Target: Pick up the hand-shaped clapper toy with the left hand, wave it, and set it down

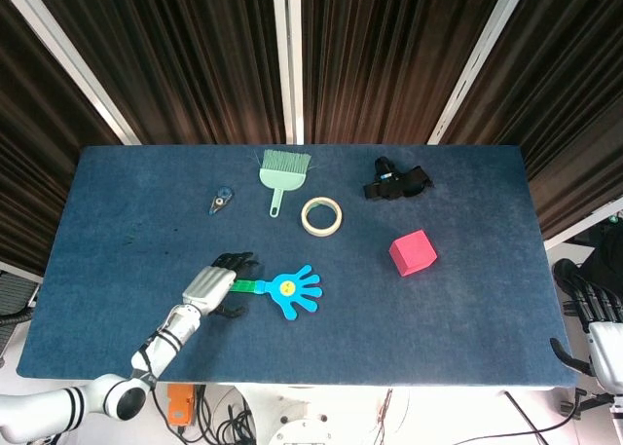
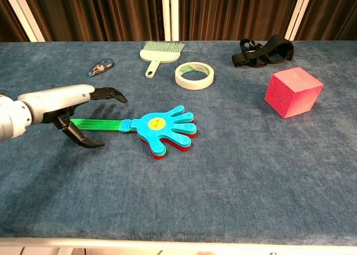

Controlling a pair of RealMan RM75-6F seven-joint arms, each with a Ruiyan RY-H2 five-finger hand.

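— Where's the toy right now?

— The blue plastic hand-shaped clapper toy with the green handle (image 2: 142, 126) lies flat on the dark blue cloth-covered table (image 2: 251, 171), palm end pointing toward the pink foam cube (image 2: 293, 91). The left hand (image 2: 67, 107) hangs over the handle's far end, fingers spread and curved, thumb on the near side, dark fingertips on the far side. It grasps nothing yet, as far as I can tell.

— So what makes a good grab?

— I'd say lower it so the handle sits between thumb and fingers, then close squarely across it. Taking it near the end gives a freer swing for waving, but the handle is thin and flat, so a skewed pinch could let it twist or slip.

— And the right hand (image 1: 596, 318)?

— Off the table's edge, fingers loosely apart, empty.
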